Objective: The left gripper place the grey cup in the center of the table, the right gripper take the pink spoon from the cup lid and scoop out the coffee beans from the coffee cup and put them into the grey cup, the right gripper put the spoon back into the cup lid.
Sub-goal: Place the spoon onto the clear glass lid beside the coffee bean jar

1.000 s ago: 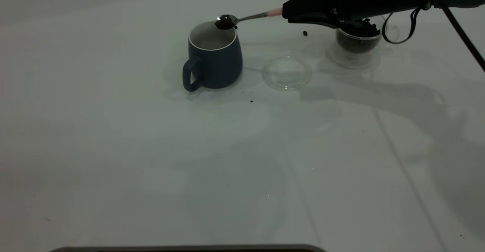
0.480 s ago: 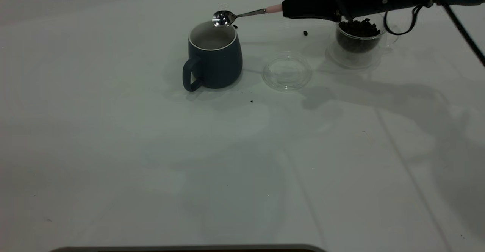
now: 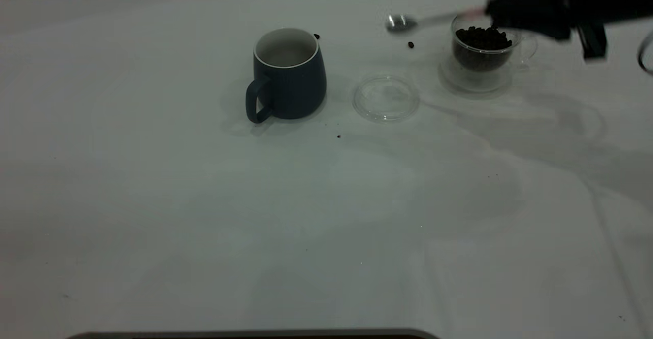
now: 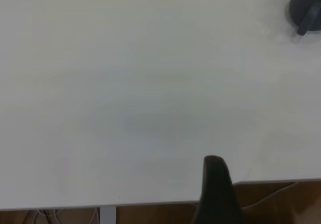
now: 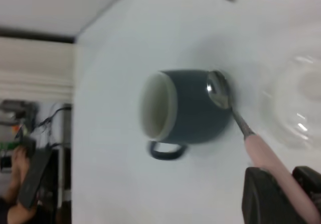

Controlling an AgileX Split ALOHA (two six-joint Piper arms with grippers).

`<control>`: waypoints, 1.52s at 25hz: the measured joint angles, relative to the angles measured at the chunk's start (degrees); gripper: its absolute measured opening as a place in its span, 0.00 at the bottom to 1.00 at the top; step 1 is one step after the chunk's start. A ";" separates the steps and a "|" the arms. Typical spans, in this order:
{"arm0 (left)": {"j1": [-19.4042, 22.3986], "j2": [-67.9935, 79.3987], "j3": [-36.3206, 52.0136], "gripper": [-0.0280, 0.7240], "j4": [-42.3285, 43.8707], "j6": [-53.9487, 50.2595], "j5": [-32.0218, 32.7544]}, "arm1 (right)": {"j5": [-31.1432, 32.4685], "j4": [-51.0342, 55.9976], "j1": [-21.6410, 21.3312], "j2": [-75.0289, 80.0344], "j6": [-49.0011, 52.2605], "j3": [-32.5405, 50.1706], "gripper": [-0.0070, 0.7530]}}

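One emptied pink spoon (image 3: 403, 23), clamped in right jaws, now back beside coffee cup (image 3: 482, 53).

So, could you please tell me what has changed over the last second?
The right gripper, holding the pink spoon, tipped its coffee beans out at the grey cup, then swung the emptied spoon back toward the coffee cup. The grey cup, cup lid and coffee cup have not moved.

The room is dim, the tabletop (image 3: 204, 216) grey-white. Soft shadows sprawl across the right half of the exterior frame. At upper right the right gripper (image 3: 497, 12) and pink spoon (image 3: 408, 22) smear with motion blur.
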 joint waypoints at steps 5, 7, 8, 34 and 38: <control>0.00 0.00 0.00 0.79 0.00 0.00 0.00 | -0.37 0.32 -0.22 6.23 0.56 -1.94 0.16; 0.00 0.00 0.00 0.79 0.00 0.00 0.00 | 0.46 0.38 -0.22 9.69 0.70 -4.12 0.16; 0.00 0.00 0.00 0.79 0.00 0.00 0.00 | 1.06 0.38 -0.22 10.99 0.74 -5.29 0.16; 0.00 0.00 0.00 0.79 0.00 -0.13 0.00 | 4.10 0.59 2.45 22.28 0.30 -15.49 0.24; 0.00 0.00 0.00 0.79 0.00 -0.08 0.00 | 4.86 0.59 2.45 22.47 0.30 -15.49 0.56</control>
